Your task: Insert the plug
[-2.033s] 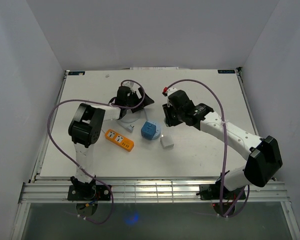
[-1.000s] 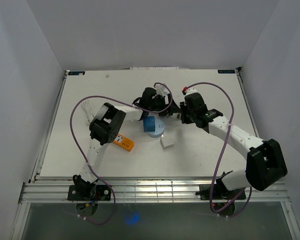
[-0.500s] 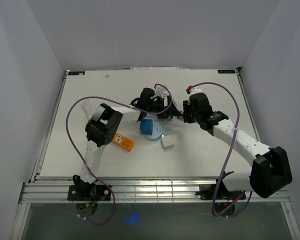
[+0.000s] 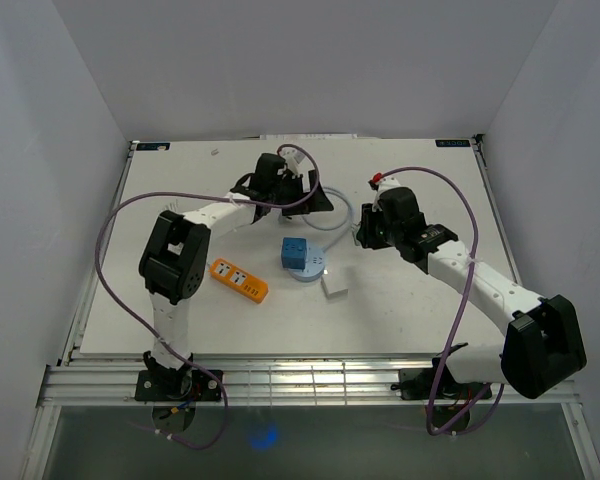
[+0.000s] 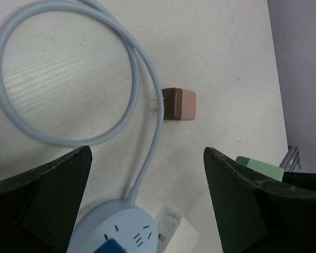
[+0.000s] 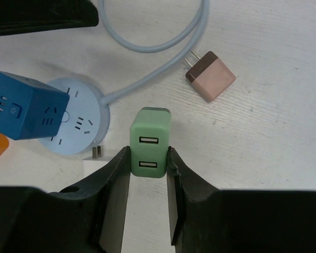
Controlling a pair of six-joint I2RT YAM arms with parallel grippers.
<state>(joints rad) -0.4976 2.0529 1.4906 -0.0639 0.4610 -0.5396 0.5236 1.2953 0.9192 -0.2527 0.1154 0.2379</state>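
Starting at the near edge of the bench (image 4: 180,320): the orange power strip (image 4: 239,280) lies flat on the left, angled, with nothing touching it. To its right a small white adapter (image 4: 333,286) sits on the surface just beside the round socket (image 4: 315,271). That socket is pale blue with its holes facing up, and a blue cube socket (image 4: 295,252) sits on its left part.

Now the right arm, reaching in from the right side. My right gripper (image 6: 146,153) is clamped on the green plug (image 6: 150,142), one finger pressed against each side. I can see two USB ports on the face turned to the wrist camera. From here I can't see its prongs, and I can't tell whether it hangs above the bench or touches it. In the wrist view it shows just to the right of the round socket, apart from it.

A little farther out, a pale cable (image 5: 139,171) leaves the round socket and curls into a wide loop on the bench. A pink plug (image 6: 211,76) with a brown end lies flat right beside that cable, prongs pointing toward it.

Farthest back, the left gripper (image 5: 147,152) is spread fully wide and holds nothing. It hangs over the cable loop, with the pink plug in sight between its fingers.
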